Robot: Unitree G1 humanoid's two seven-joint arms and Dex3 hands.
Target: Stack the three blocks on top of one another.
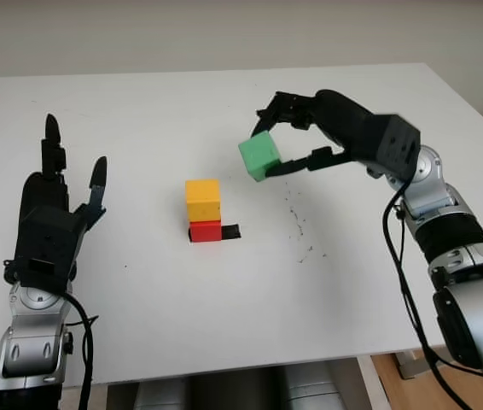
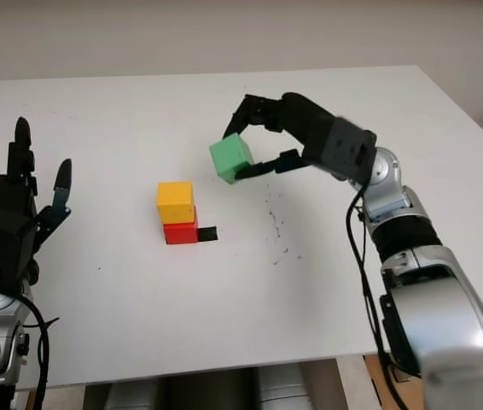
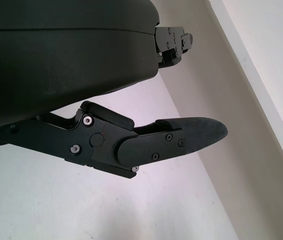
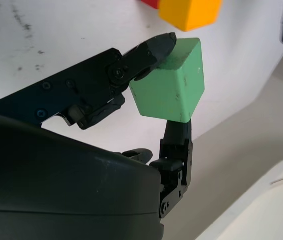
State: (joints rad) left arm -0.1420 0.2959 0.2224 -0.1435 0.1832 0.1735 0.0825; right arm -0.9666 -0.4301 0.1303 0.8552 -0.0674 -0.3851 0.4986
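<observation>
A yellow block (image 1: 202, 199) sits on top of a red block (image 1: 206, 231) near the middle of the white table (image 1: 224, 325). My right hand (image 1: 277, 141) holds a green block (image 1: 259, 155) in the air, above and to the right of that stack; its fingers pinch the block from opposite sides. In the right wrist view the green block (image 4: 169, 85) is gripped between the fingertips (image 4: 156, 46), with the yellow block (image 4: 190, 12) just beyond it. My left hand (image 1: 54, 213) is open, raised over the table's left side, away from the blocks.
A small black piece (image 1: 230, 231) lies against the red block's right side. Dark specks (image 1: 297, 224) mark the table to the right of the stack. The table's front edge runs close to my arms.
</observation>
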